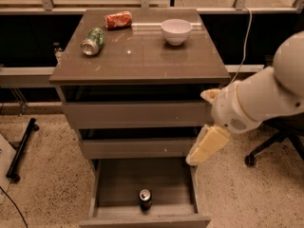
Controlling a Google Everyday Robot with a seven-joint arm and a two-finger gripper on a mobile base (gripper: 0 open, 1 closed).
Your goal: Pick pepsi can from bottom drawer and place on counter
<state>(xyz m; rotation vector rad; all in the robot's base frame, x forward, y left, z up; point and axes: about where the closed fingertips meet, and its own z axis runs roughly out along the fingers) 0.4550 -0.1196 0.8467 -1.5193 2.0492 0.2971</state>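
The pepsi can (pixel 145 199), dark with a silver top, stands upright near the front of the open bottom drawer (pixel 109 189). The counter (pixel 142 56) is the glossy grey-brown top of the cabinet. My gripper (pixel 207 146), cream-coloured, hangs from the white arm (pixel 256 99) at the cabinet's right side. It is level with the middle drawer front, above the right wall of the bottom drawer, up and to the right of the can, and holds nothing that I can see.
On the counter lie a green can (pixel 92 41) and a red-orange can (pixel 118 19), both on their sides, and a white bowl (pixel 176 31) stands upright. An office chair base (pixel 266 151) is at right. A black stand leg (pixel 21 148) lies at left.
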